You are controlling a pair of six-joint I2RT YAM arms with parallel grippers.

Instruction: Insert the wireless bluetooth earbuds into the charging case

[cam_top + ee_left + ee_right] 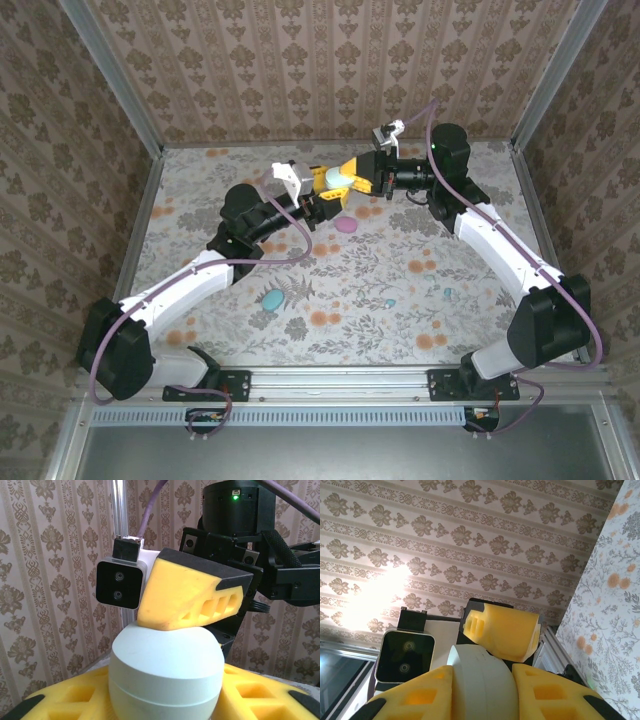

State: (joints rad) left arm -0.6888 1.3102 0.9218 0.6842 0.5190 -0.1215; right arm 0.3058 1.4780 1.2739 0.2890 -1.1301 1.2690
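My left end effector (165, 700) and right end effector (482, 690) both clamped on pale charging case (337, 181), held above surface (350, 335) rear. Earbuds (449, 294) loose on surface, well apart. Risk: opposing squeezes twist smooth case, it pops out.

**Top external:** mounted high above and behind both arm bases (215, 384), looking down and forward over the whole table (400, 300), distant.
**Left wrist:** set just behind the left gripper (162, 699), facing out along its fingers (65, 700), very close.
**Right wrist:** just behind the right gripper (482, 692), aimed across at the wall (445, 540), equally close.
**Shared by all three:** the pale case (337, 180) where the two grippers meet.
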